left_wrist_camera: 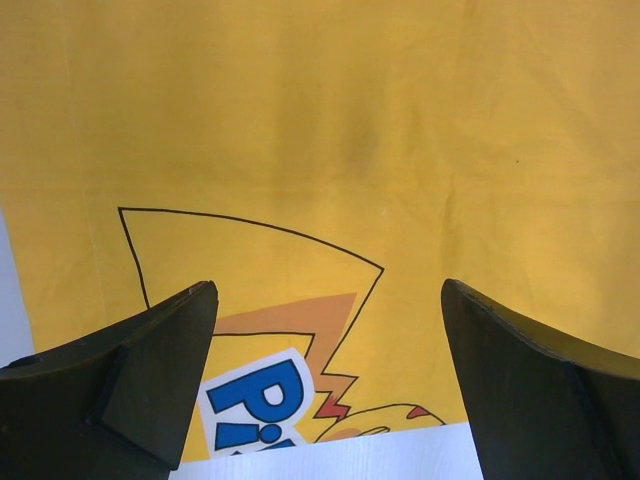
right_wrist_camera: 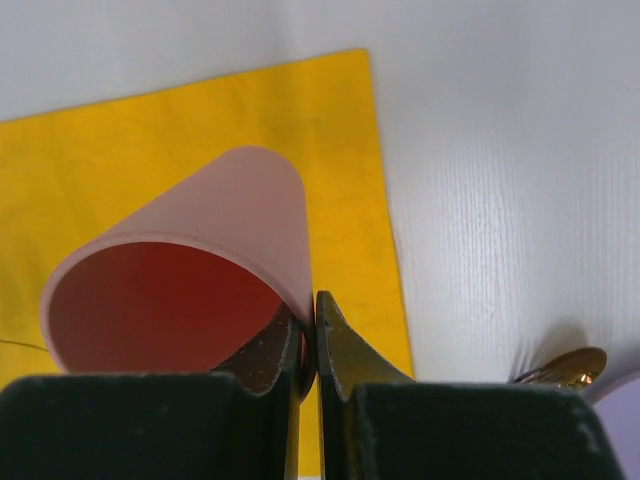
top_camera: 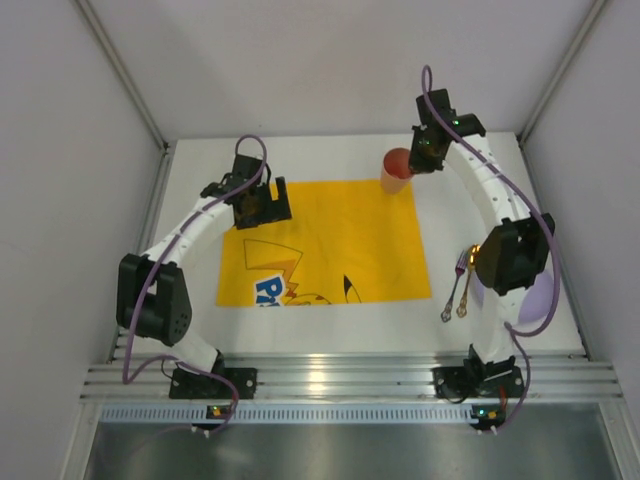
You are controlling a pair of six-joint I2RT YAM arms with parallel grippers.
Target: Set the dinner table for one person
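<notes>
Table (top_camera: 330,325): large, flat, matte white rectangle; fills the floor of the grey-walled cell, under both arms.
Placemat (top_camera: 340,230): yellow printed cloth, flat at table centre.
Cup (top_camera: 397,168): pink, at the mat's 1 o'clock corner.
Right gripper (top_camera: 428,150): clenched on the cup's rim, one finger inside, one outside.
Left gripper (top_camera: 262,205): jaws spread, nothing between; over the mat's 10 o'clock part.
Cutlery (top_camera: 455,290): gold fork and spoon, at 4 o'clock off the mat, near a purple plate (top_camera: 540,300).

Table (top_camera: 330,327) plain matte white. Placemat (top_camera: 340,220) yellow, printed with black outline drawing, blue lettering on white patch, orange and red accents. Cup (right_wrist_camera: 235,225) pink outside, deeper red seen inside. Cutlery (right_wrist_camera: 565,367) gold-toned. Plate (top_camera: 545,300) noted pale lilac.
</notes>
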